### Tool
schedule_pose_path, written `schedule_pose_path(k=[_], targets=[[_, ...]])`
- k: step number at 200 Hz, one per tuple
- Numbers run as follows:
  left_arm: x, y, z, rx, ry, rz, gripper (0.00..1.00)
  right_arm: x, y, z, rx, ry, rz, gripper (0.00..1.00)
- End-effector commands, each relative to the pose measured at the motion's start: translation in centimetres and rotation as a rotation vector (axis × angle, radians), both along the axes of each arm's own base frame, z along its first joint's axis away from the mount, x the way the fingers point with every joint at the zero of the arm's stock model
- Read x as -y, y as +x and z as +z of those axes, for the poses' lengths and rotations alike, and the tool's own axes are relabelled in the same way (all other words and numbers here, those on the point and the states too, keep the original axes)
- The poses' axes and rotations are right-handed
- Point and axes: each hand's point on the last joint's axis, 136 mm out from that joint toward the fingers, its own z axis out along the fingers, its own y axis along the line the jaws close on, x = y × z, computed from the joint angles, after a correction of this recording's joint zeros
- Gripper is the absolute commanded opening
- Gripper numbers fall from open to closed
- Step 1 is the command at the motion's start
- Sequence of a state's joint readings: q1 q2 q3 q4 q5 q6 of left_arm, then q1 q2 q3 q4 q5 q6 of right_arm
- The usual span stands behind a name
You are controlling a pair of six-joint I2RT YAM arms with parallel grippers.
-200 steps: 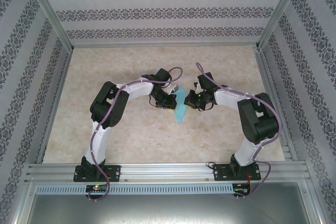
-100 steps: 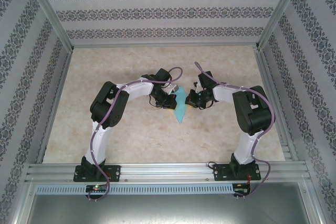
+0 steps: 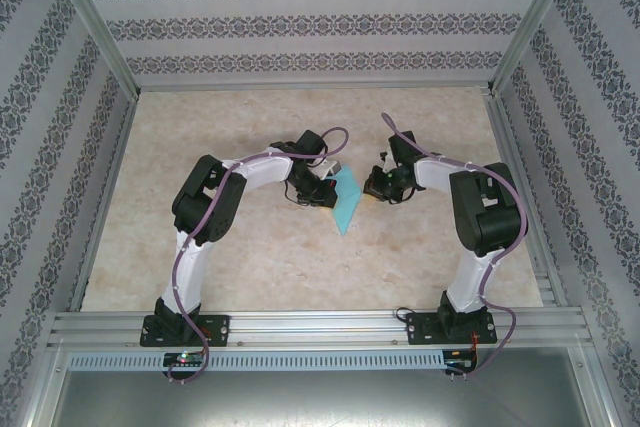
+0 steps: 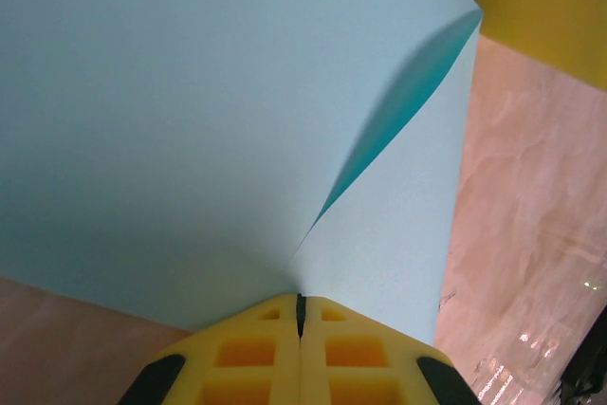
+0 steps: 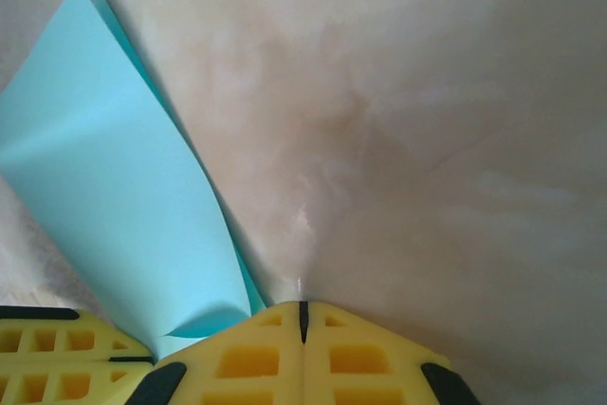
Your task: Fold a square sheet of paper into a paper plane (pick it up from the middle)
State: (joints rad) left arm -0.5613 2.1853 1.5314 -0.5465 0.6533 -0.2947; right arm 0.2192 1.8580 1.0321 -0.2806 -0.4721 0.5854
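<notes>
The turquoise sheet of paper (image 3: 345, 205) lies mid-table, folded into a narrow shape like a paper plane, its point toward the near edge. In the left wrist view the paper (image 4: 190, 111) shows one layer lifting along a crease. My left gripper (image 3: 326, 193) is shut, its tips (image 4: 301, 303) resting on the paper where that crease starts; no paper shows between the jaws. My right gripper (image 3: 372, 187) is shut and holds nothing, a little to the right of the paper. Its tips (image 5: 303, 308) point at bare table, with the paper (image 5: 123, 196) to their left.
The table (image 3: 250, 257) is beige marble-patterned, with patterned walls and metal posts around it. A metal rail (image 3: 320, 327) holding both arm bases runs along the near edge. The left gripper's yellow finger (image 5: 47, 348) sits beside the right one; the right's (image 4: 550, 7) sits beyond the paper.
My right gripper has drawn back to the right, off the paper's edge. The left gripper and the paper have stayed where they were.
</notes>
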Motion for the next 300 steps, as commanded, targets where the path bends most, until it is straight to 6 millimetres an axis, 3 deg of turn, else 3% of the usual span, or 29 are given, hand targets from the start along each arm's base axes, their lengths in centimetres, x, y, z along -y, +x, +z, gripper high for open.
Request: schedule_pose_path(k=[1,45,73,134,195,261,300], targets=[[-3.8,-2.6,-5.6,-0.101,0.217,0.001,0.0,1.7,0.5,-0.4,0.007,-0.066,-0.024,0.0],[-3.5,-2.4,-5.5,-0.097,0.206,0.002,0.0,-0.1,-0.1,1.5,0.03,0.068,-0.021,0.03],[-3.5,-2.3,-5.4,-0.096,0.206,0.001,0.0,-1.3,-0.3,1.6,0.027,0.113,-0.008,0.12],[-3.6,-2.5,-5.4,-0.096,0.204,0.001,0.0,-2.8,-0.4,1.0,0.006,0.135,0.022,0.18],[-3.5,-2.5,-5.3,-0.094,0.203,-0.001,0.0,-2.5,-0.8,0.3,-0.015,0.063,0.037,0.22],[-3.7,-2.7,-5.5,-0.099,0.204,-0.001,0.0,-1.5,-0.9,1.0,0.001,0.021,0.022,0.25],[-3.6,-2.6,-5.5,-0.099,0.2,-0.001,0.0,-2.7,-0.5,1.2,0.003,0.067,0.042,0.24]])
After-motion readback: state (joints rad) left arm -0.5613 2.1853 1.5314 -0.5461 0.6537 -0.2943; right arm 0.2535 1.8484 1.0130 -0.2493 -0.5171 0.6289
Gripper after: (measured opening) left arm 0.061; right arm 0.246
